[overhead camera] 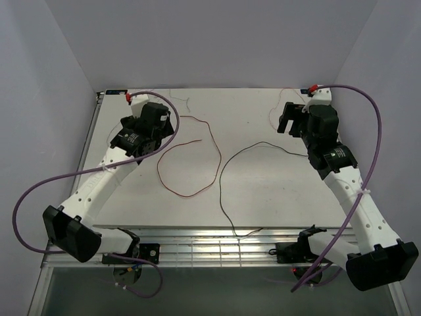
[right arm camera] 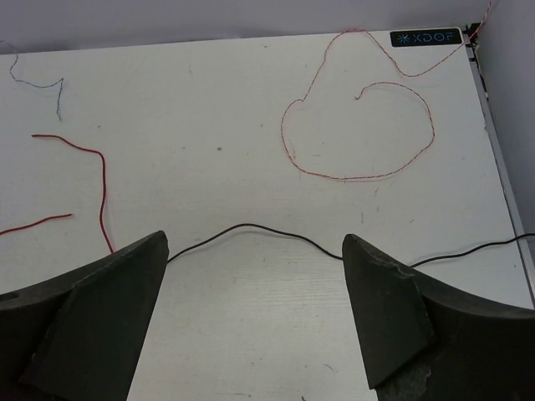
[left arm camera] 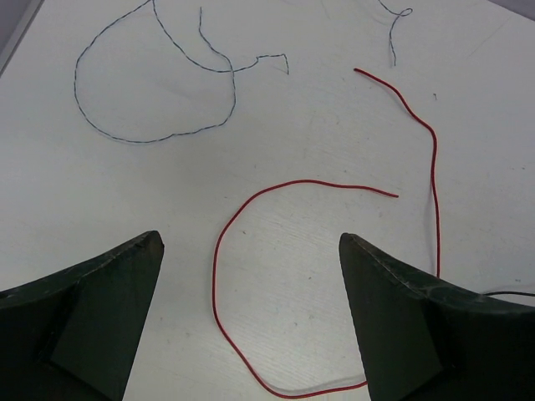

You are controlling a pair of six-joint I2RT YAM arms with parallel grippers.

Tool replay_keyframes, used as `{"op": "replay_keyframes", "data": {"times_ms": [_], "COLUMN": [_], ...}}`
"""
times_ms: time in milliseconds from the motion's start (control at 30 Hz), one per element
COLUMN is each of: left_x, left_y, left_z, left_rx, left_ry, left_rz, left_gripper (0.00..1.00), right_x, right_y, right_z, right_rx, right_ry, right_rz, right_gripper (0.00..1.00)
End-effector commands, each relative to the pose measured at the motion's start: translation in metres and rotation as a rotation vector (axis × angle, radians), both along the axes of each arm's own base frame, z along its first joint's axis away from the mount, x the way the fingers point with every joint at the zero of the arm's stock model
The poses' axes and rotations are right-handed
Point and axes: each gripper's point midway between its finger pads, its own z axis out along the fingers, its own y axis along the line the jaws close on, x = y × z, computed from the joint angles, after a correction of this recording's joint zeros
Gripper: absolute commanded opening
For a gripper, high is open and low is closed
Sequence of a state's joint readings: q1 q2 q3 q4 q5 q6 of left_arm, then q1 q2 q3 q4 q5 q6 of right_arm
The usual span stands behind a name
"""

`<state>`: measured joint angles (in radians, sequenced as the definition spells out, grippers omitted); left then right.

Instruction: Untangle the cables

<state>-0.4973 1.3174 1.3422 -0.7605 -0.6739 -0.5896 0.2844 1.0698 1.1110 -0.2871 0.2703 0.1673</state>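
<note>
A white table [overhead camera: 263, 197] sits in a plain booth, pale lavender walls [overhead camera: 217, 39] rising at left, far and right. Ribbed metal rails [overhead camera: 210, 249] run along its near edge, catching light.

**White worktop boxed in by pale lavender walls**

A flat white worktop [overhead camera: 276, 204] fills the middle of the overhead view. Its surface is matt and mostly clean, with a few tiny dark specks [right arm camera: 219, 150] and faint scuffs visible up close. Plain lavender walls [overhead camera: 210, 39] rise at the far edge and on both sides. A thin metal edge strip [right arm camera: 501, 192] runs along the right side. At the far right corner lies a small dark label [right arm camera: 425, 38] with pale letters reading XDOF. A similar small dark strip [overhead camera: 113, 90] sits at the far left corner. Slotted aluminium rails [overhead camera: 210, 250] run across the near edge.
</note>
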Motion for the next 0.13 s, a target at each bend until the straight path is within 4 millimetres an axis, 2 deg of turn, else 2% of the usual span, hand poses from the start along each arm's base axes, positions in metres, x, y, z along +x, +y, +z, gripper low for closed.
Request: {"op": "replay_keyframes", "data": {"times_ms": [0, 100], "left_x": [-0.0121, -0.0137], "left_y": [0.0090, 0.0058], "left_z": [0.0188, 0.0256], "left_rx": [-0.047, -0.078], "left_ry": [-0.064, -0.084], "left_rz": [0.042, 0.026], "left_gripper": [0.98, 0.98], "right_x": [-0.0013, -0.0012], "right_y": [-0.0012, 0.0001], "right_z": [0.0165, 0.0184], "right_rx": [-0.002, 0.000], "right_ry": [-0.068, -0.075], "right_rz": [0.005, 0.013], "right_gripper": [0.90, 0.90]}}
